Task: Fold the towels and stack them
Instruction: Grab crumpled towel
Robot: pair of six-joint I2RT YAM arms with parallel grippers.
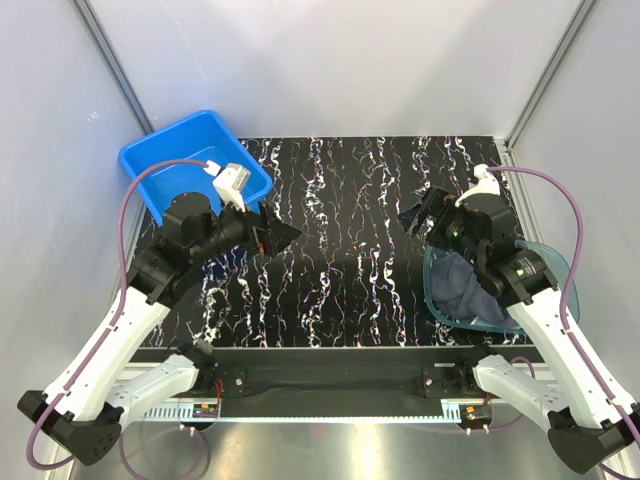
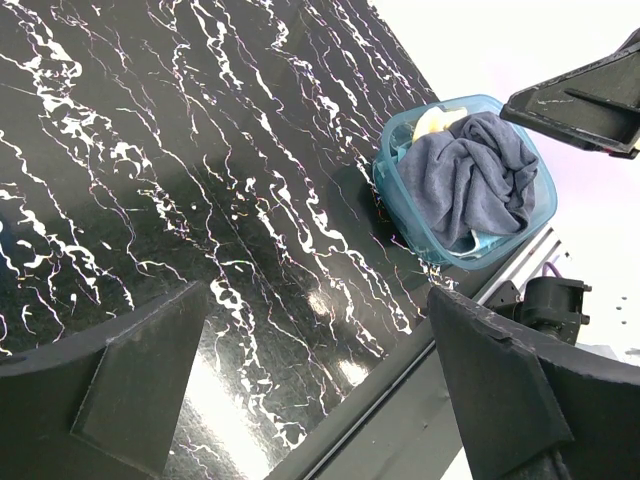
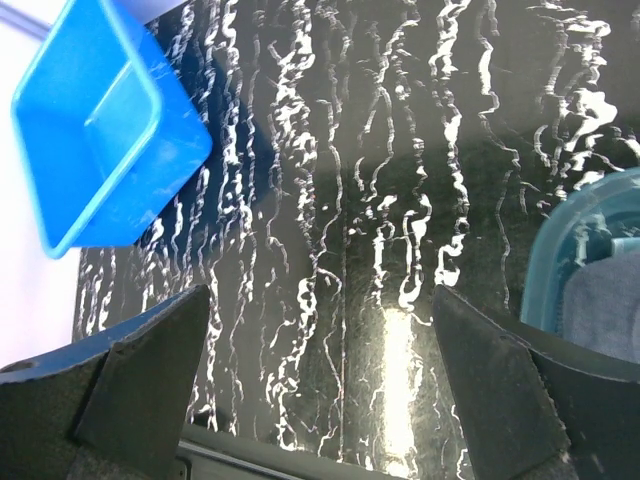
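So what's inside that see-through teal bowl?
A crumpled navy-grey towel fills the bowl, with a yellow towel peeking out at one edge. Anything underneath is covered.

Bright, even light from overhead; the glossy black bench mirrors it as white glare by its near edge in both wrist views. Shadows are faint.

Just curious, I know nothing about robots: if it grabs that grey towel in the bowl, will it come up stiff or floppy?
Probably floppy: the grey towel lies crumpled in soft folds, so it should drape from a pinch. Being cloth, it is likely light. It may drag along the yellow towel tucked against it, or nudge the thin-looking bowl.
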